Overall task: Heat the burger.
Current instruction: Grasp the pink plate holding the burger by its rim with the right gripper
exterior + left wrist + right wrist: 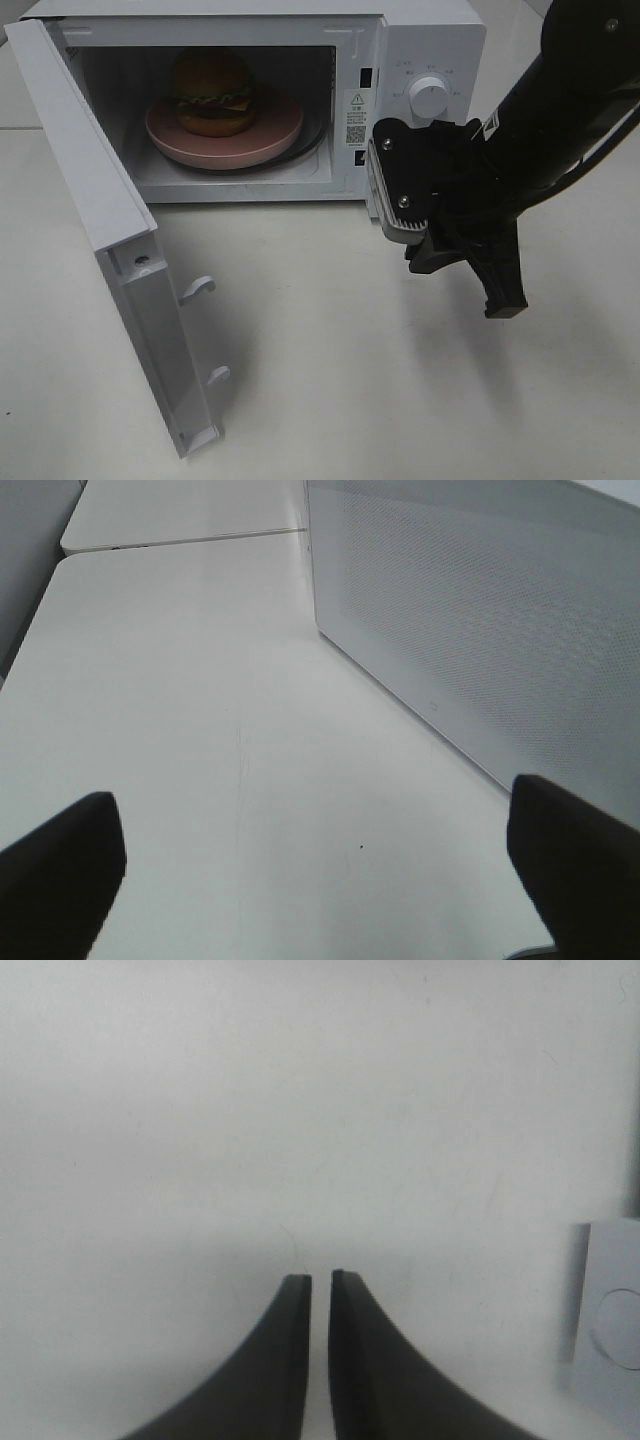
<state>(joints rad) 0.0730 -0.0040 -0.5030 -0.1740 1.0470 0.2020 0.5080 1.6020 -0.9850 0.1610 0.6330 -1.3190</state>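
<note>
Currently we are finding the burger [212, 92] inside the open microwave [420, 40], sitting upright near the middle of the round pink plate [270, 140]. The door [90, 190] is swung wide to the left.

The right gripper [320, 1278] is hovering over the white table [350, 380], in front of the control panel and below the dial [430, 97]. Its jaws are standing almost together with only a thin slit between them, and nothing is in it. The left gripper [315, 820] is spread wide and holding nothing, low over the table beside the microwave's dotted side wall.

Handling notes, as judgement only:
- We are reading the burger as light. The glossy bun is probably slick.
- Bun, lettuce, cheese and patty are stacked, so a hard pinch across the middle may shear or tilt the layers.
- We are favouring the plate rim as the place to take hold, and otherwise a gentle grip low on opposite sides of the bun.
- We cannot tell how stiff the burger is.
</note>
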